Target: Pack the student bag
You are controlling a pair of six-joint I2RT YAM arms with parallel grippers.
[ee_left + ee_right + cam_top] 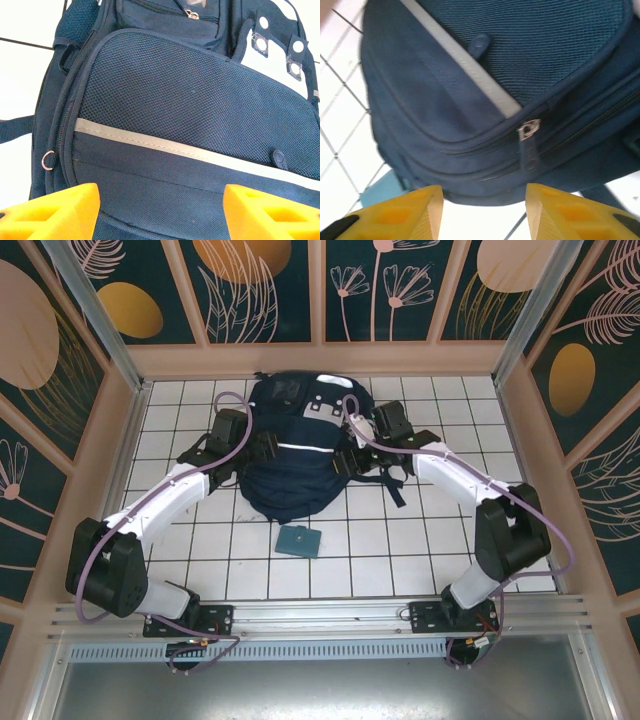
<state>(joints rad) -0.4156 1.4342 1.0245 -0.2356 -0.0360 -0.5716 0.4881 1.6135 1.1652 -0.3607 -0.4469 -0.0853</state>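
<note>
The student bag lies flat in the middle of the tiled table, a navy backpack with a white reflective stripe. My left gripper hovers above its left side. In the left wrist view the yellow fingers of that gripper stand wide apart over the bag's front fabric, gripping nothing. My right gripper is at the bag's right side. Its jaws stand apart just below the bag's edge, and a zipper pull hangs a little beyond them, untouched.
A small teal booklet lies on the tiles in front of the bag. Dark straps trail to the bag's right. Walls enclose the table on three sides.
</note>
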